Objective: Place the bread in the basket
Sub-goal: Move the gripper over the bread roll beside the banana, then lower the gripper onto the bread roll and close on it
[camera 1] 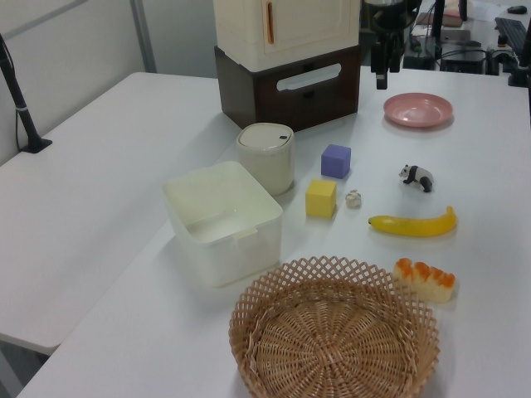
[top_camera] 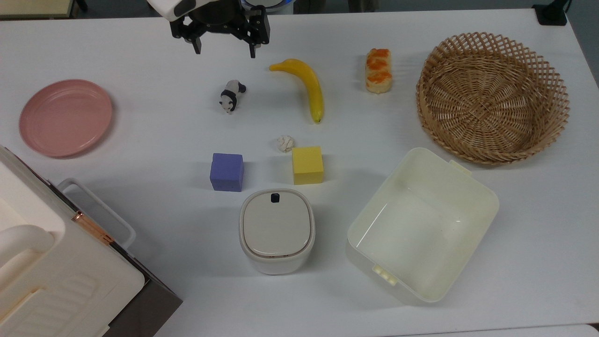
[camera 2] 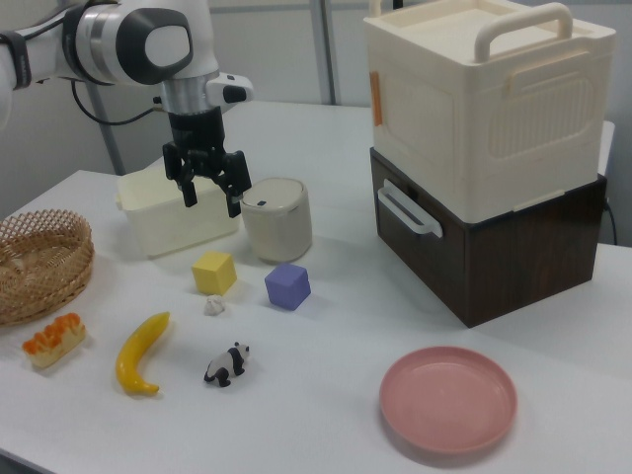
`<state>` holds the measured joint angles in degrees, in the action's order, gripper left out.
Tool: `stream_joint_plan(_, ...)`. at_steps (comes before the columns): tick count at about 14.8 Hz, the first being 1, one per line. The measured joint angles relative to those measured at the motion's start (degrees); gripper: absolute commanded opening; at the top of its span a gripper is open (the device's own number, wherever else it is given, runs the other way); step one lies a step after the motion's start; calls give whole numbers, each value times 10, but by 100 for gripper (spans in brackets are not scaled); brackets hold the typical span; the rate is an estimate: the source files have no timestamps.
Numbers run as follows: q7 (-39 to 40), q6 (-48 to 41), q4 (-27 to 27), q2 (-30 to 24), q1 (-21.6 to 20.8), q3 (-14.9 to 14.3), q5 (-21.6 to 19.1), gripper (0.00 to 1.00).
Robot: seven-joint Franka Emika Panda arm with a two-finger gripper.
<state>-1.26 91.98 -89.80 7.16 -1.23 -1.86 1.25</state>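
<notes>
The bread [top_camera: 378,71] is a small tan bun with orange glazed patches, lying on the white table just left of the basket [top_camera: 492,96] in the top view. It also lies beside the wicker basket [camera 1: 333,333] at the bread [camera 1: 426,279] in the left view, and near the basket [camera 2: 39,262] as the bread [camera 2: 54,339] in the right view. My gripper [top_camera: 225,49] hangs open above the table at the top view's upper left, well left of the bread, holding nothing. The gripper [camera 2: 210,199] is high above the table in the right view.
A yellow banana [top_camera: 304,86], a toy panda [top_camera: 230,95], a whitish lumpy ball [top_camera: 285,143], a yellow cube [top_camera: 307,164] and a purple cube [top_camera: 227,172] lie mid-table. A cream tub [top_camera: 421,223], a lidded white pot [top_camera: 276,230], a pink plate [top_camera: 65,117] and a stacked storage box [top_camera: 51,267] stand around.
</notes>
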Motion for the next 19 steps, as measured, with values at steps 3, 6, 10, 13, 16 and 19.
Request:
stream_joint_plan(3,0,0,-6,0,-7,1,1,100)
stream_joint_plan(6,2,0,-23,-4,-13,2,2,100)
stream_joint_plan(10,1,0,-91,-53,-60,5,5,100)
stream_joint_plan(13,-40,7,-160,-133,-114,8,3,100)
stream_joint_plan(16,-114,85,-240,-153,-163,9,-9,100)
stream_joint_plan(19,-166,194,-320,-144,-212,10,-23,100)
